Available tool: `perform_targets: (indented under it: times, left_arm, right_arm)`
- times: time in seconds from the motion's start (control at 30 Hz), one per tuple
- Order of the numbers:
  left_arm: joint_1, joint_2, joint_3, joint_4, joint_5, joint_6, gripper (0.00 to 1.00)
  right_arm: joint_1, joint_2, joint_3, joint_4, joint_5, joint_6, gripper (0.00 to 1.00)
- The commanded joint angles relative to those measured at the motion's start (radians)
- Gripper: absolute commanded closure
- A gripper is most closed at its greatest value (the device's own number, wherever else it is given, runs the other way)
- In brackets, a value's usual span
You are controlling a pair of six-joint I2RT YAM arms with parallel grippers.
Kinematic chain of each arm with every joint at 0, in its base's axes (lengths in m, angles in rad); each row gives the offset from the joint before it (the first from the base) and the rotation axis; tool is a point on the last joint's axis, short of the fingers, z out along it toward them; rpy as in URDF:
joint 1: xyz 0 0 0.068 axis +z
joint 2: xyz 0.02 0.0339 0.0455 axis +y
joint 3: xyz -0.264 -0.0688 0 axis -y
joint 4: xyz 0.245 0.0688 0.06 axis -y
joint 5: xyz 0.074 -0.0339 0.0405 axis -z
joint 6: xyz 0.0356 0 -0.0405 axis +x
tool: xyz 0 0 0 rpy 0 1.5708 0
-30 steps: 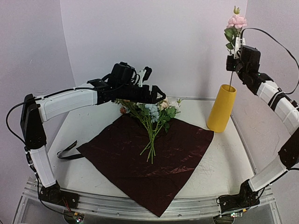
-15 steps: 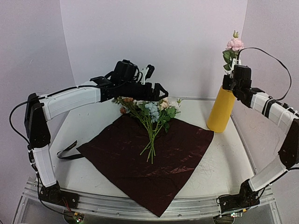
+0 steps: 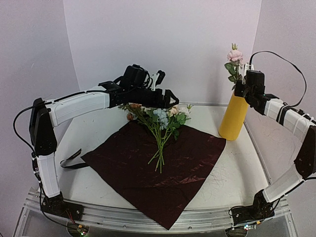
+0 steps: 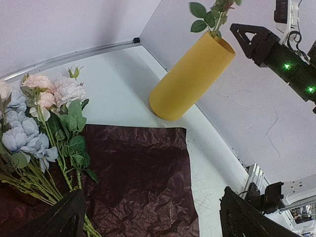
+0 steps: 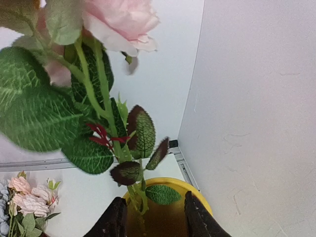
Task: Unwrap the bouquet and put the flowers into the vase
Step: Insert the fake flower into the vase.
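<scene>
The mustard-yellow vase [image 3: 233,118] stood upright on the white surface [image 3: 237,168]. 1 pink rose [image 3: 234,55] stood in it, its thin stem dropping through the mouth and its leaves and bloom rising well above the rim. The right arm [image 3: 276,106] reached in from the right of the vase and hung just above its mouth. In the right wrist view its jaws stood apart, with 1 dark finger [image 5: 114,219] on either side and the stem running down between them, not squeezed. The rest of the flowers [image 3: 160,121], in pale pink, cream, pale blue and rust-orange, lay in a loose bunch well to the left of the vase. Their blooms pointed toward the back wall and their green stems fanned toward the near edge. They rested on the dark red wrap [image 3: 148,173], which lay opened flat, its right corner stopping just short of the vase's base. A black ribbon [image 3: 71,160] lay farther left of the vase, beyond the wrap's left corner. The left arm [image 3: 79,106] stretched toward the vase from the left and hovered above the blooms. Its jaws were spread wide and held nothing, with both fingers [image 4: 54,219] clear of the flowers below.
</scene>
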Motion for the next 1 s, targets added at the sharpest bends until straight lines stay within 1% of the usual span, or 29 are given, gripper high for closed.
perform_targets:
  times: [0.0, 0.13, 0.33, 0.4, 0.5, 0.67, 0.77, 0.83, 0.9, 0.97]
  left_arm:
    - [0.002, 0.011, 0.055, 0.007, 0.003, -0.010, 0.04]
    - [0.002, 0.014, 0.056, 0.007, 0.000, -0.013, 0.04]
    - [0.001, 0.025, 0.059, 0.004, -0.022, -0.023, 0.04]
    - [0.002, 0.030, 0.056, -0.002, -0.054, -0.043, 0.03]
    - [0.002, 0.035, 0.048, -0.017, -0.103, -0.071, 0.01]
    - [0.002, 0.038, 0.025, -0.040, -0.171, -0.094, 0.01]
    - [0.004, 0.056, 0.035, -0.071, -0.170, -0.083, 0.05]
    - [0.007, 0.068, 0.044, -0.093, -0.172, -0.081, 0.06]
    - [0.014, 0.079, 0.042, -0.110, -0.174, -0.086, 0.09]
    - [0.024, 0.085, 0.030, -0.121, -0.174, -0.102, 0.13]
  right_arm:
    - [0.001, -0.026, 0.030, 0.017, 0.001, -0.001, 0.52]
    - [0.001, -0.050, 0.029, -0.002, -0.028, 0.006, 0.40]
    - [0.002, -0.107, 0.012, -0.061, -0.084, 0.010, 0.19]
    - [0.001, -0.135, 0.014, -0.092, -0.138, 0.010, 0.15]
    - [0.001, -0.173, 0.023, -0.145, -0.240, 0.009, 0.12]
    - [0.001, -0.209, 0.058, -0.247, -0.377, 0.049, 0.11]
    - [0.003, -0.219, 0.067, -0.301, -0.492, 0.104, 0.11]
    - [0.011, -0.227, 0.052, -0.323, -0.579, 0.144, 0.12]
    - [0.035, -0.232, 0.027, -0.338, -0.626, 0.168, 0.17]
    - [0.080, -0.235, 0.011, -0.351, -0.638, 0.181, 0.20]
